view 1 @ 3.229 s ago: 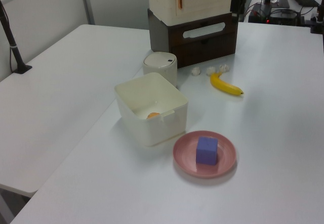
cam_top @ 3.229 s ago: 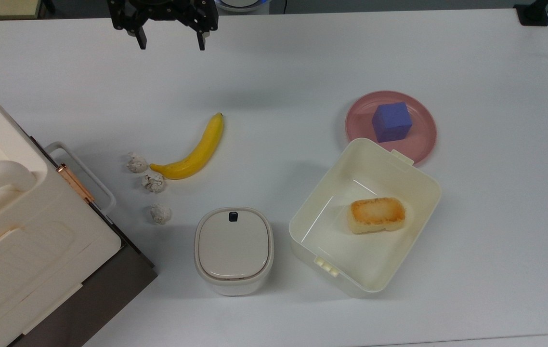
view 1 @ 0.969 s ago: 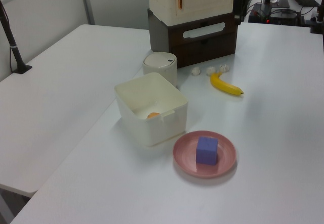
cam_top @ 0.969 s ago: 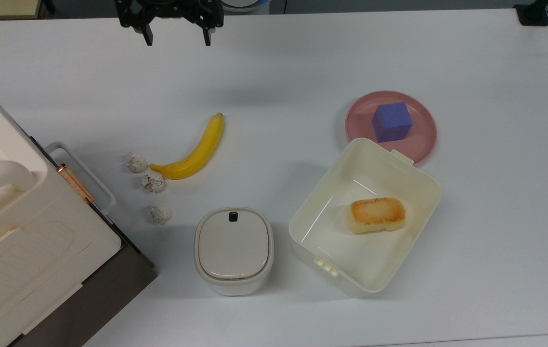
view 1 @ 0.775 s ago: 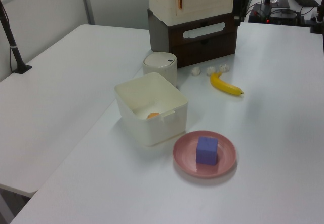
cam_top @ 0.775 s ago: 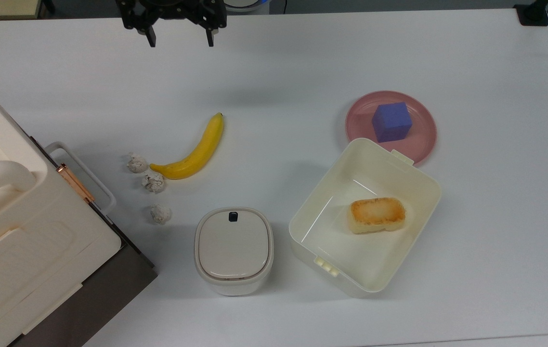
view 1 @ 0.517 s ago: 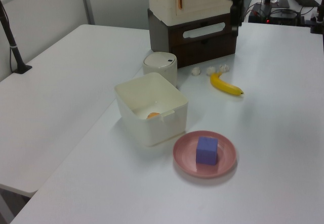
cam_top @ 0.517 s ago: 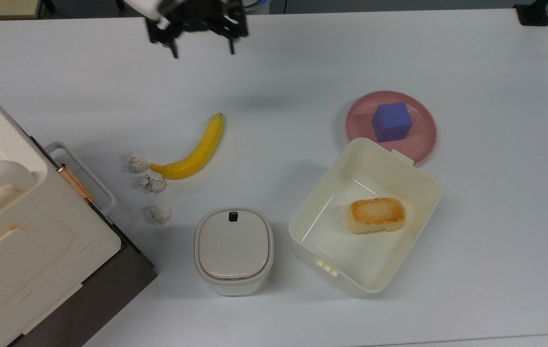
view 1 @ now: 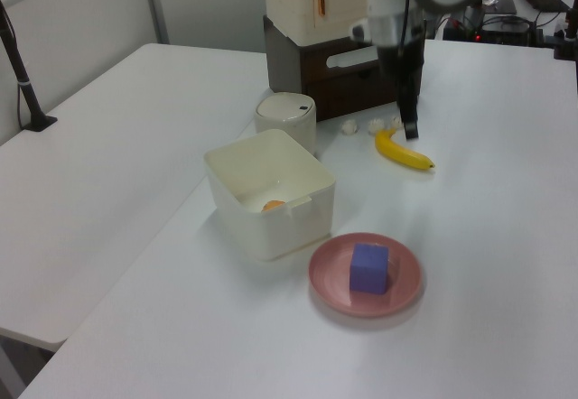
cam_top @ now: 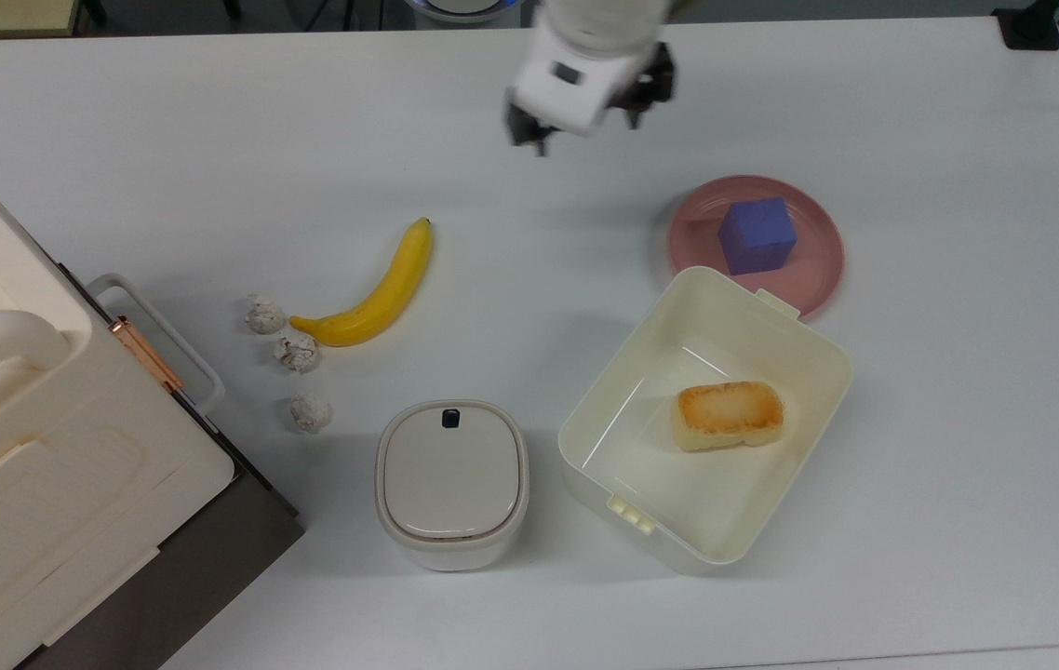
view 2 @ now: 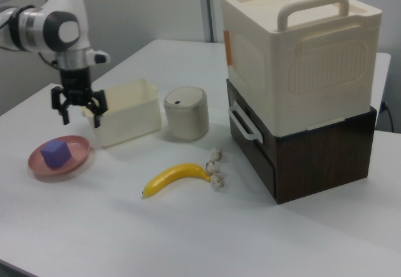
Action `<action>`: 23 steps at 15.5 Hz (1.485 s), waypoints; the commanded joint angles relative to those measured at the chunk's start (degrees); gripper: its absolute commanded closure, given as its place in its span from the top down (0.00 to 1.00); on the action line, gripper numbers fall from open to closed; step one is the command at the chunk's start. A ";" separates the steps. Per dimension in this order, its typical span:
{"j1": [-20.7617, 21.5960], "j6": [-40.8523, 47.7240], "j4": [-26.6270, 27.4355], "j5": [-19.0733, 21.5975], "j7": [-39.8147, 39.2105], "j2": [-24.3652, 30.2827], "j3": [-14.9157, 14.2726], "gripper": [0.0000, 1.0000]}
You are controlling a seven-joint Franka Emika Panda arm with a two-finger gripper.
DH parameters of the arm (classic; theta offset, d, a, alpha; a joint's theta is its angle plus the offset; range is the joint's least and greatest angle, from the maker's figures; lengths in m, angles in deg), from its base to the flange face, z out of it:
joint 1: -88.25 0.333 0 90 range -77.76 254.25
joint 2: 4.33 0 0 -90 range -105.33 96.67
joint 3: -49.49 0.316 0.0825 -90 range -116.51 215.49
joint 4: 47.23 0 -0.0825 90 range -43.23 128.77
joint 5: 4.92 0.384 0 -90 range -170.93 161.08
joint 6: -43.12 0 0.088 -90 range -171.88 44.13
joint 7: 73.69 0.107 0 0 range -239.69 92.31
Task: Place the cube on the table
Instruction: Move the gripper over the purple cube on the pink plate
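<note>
The blue-purple cube (cam_top: 757,234) (view 1: 368,267) (view 2: 56,153) sits on a round pink plate (cam_top: 820,268) (view 1: 329,278) (view 2: 78,149), which rests on the white table (cam_top: 958,419) (view 1: 506,236) (view 2: 188,227). My gripper (cam_top: 585,135) (view 1: 411,126) (view 2: 82,115) hangs open above the table with nothing between its fingers. In the top view it is up and to the left of the plate, well apart from the cube. In the right view it hovers just above and behind the plate.
An open cream box (cam_top: 623,409) holding a toasted bread piece (cam_top: 727,415) touches the plate's near rim. A lidded canister (cam_top: 451,479), a banana (cam_top: 371,288) and three crumpled balls (cam_top: 297,352) lie at the top view's left, beside a stacked cream container (cam_top: 18,447).
My gripper has swung from the top view's upper left across to the right, toward the pink plate, staying open. The cube and everything else have not moved.
</note>
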 commanded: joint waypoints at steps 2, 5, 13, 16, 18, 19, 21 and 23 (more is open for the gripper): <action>11.01 -7.64 0.26 1.26 10.92 -5.34 -0.94 1.00; 14.71 -14.05 0.16 1.26 19.10 -7.80 -0.94 1.00; 19.90 -21.54 -0.71 -0.49 26.07 -13.25 -1.12 1.00; 19.55 -22.16 -1.24 -1.37 26.07 -14.31 -1.47 1.00; 19.38 -22.16 -1.24 -1.38 26.07 -14.32 -1.64 1.00; 19.38 -22.16 -1.24 -1.46 26.07 -14.49 -1.64 1.00; 19.38 -22.68 -1.24 -1.90 26.16 -15.28 -1.64 0.93; 19.11 -23.47 -1.33 -2.34 26.16 -15.81 -1.73 0.79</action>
